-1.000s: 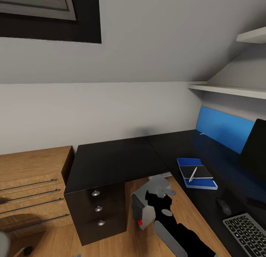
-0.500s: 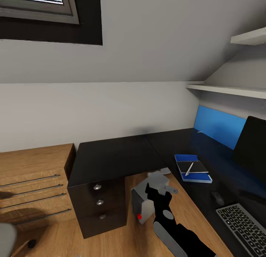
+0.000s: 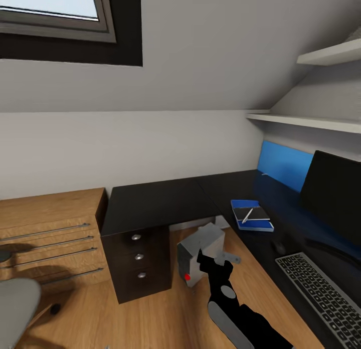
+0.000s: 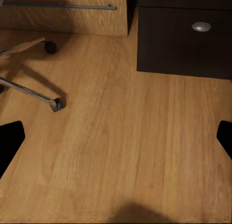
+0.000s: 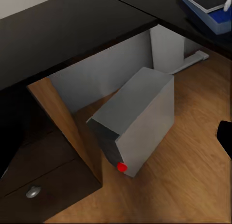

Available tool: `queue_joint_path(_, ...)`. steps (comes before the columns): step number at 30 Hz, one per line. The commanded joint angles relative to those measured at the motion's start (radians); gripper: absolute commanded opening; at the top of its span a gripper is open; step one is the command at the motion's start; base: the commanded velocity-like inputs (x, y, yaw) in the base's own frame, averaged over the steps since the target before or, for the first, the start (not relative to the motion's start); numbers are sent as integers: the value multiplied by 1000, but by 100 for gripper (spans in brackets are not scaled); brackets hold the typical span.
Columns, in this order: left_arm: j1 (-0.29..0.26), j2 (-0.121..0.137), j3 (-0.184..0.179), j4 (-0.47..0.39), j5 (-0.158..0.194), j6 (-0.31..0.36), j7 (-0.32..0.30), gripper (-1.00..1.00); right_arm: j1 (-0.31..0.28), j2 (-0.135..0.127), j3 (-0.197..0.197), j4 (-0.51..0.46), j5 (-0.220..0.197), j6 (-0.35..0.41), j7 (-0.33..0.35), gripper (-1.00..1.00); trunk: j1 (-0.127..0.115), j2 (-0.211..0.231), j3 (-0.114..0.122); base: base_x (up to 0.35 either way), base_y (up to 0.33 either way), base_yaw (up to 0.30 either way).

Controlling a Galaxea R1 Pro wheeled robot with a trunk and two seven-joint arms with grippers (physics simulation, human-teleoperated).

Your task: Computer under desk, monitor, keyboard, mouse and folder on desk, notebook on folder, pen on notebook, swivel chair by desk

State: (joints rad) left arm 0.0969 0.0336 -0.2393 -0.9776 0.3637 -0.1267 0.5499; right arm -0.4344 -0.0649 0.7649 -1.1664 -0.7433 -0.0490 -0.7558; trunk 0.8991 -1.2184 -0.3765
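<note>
Your computer stands on the wooden floor in the knee gap of the L-shaped desk, half under the top and half poking out. It sits skewed: its long axis runs from the back of the gap out toward you, and the dark front panel with the red button faces outward, angled toward the drawer block (the right wrist view shows the turn most plainly). The case reads upright.

Your right claw hangs just in front of the tower, near its outer top corner; whether it touches the case you cannot tell from here. A dark fingertip shows at each side edge of the right wrist view, so its jaws are spread wide. Your left claw hangs spread wide with nothing between its tips, over bare floor beside the lowest drawer knob and the swivel chair base.

On the desk's right wing the folder lies flat with the notebook on it and the pen diagonal on top. Nearer you come the mouse, the keyboard running lengthwise along the wing, and the monitor behind.
</note>
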Motion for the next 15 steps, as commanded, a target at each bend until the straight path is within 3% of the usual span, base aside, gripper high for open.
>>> queue_joint_path(1, 0, 1, -5, -1, 11, -7, 5, 100, -1, -1, 4, -1, -8, -5, -5, 100, -1, -1, -1, -326, -110, 0)
queue_joint_path(7, 0, 1, -4, 24, 11, -7, 4, 100, -1, -1, 3, -2, -8, -5, -5, 100, -1, -1, -1, -273, -140, 0)
queue_joint_path(15, 0, 1, -3, 33, 11, -7, 5, 100, -1, -3, 2, -2, -7, -5, -6, 100, -1, -1, -1, -27, -48, 0)
